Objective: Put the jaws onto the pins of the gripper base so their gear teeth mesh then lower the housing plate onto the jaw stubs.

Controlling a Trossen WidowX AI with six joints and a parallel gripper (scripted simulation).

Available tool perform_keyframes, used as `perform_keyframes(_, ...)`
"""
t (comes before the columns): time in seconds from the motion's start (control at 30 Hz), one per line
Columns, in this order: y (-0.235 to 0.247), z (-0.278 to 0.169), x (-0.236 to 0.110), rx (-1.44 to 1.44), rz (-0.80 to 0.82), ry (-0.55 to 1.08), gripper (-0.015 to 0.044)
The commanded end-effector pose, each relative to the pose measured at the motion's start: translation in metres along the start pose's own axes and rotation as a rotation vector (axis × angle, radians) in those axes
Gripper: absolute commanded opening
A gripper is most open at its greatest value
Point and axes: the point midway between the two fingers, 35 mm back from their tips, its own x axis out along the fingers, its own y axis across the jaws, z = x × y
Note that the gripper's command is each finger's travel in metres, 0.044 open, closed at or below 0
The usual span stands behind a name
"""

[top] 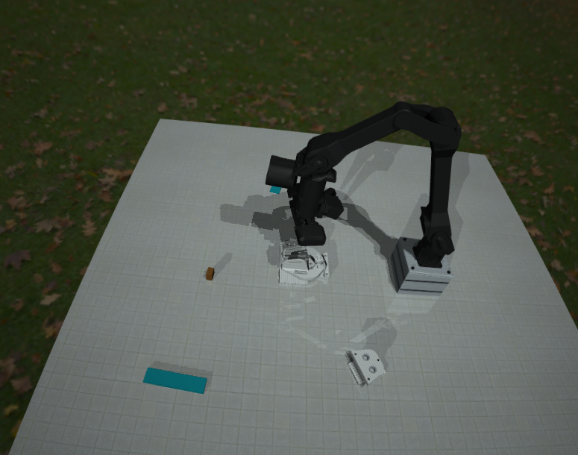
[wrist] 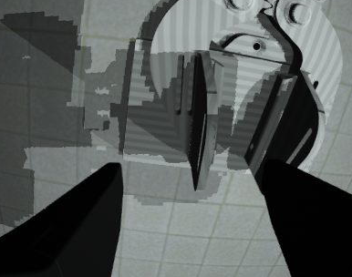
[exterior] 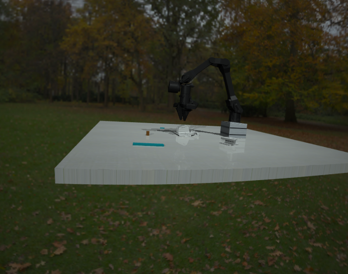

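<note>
My gripper is open and empty, raised above the gripper base. In the wrist view one pale jaw lies on the base at the left, its round stub at the top. The other jaw lies at the right with its own stub. Their gear teeth face each other between the stubs and look interleaved; how deep they mesh I cannot tell. The pins are hidden. The white housing plate lies apart on the table, with two round holes showing.
A teal bar lies front left. A small brown block stands left of the gripper base. A small teal piece lies behind. The arm's grey mount stands at the right.
</note>
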Motion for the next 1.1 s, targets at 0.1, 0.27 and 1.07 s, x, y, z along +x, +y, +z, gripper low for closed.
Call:
perform_keyframes(0.1,-0.014,0.003,0.003,-0.088,0.009,-0.011,0.0355)
perform_keyframes(0.27,-0.024,0.002,0.001,-0.211,0.015,-0.007,0.0440)
perform_keyframes(1.07,-0.063,-0.005,-0.003,-0.953,0.005,-0.003,0.0440)
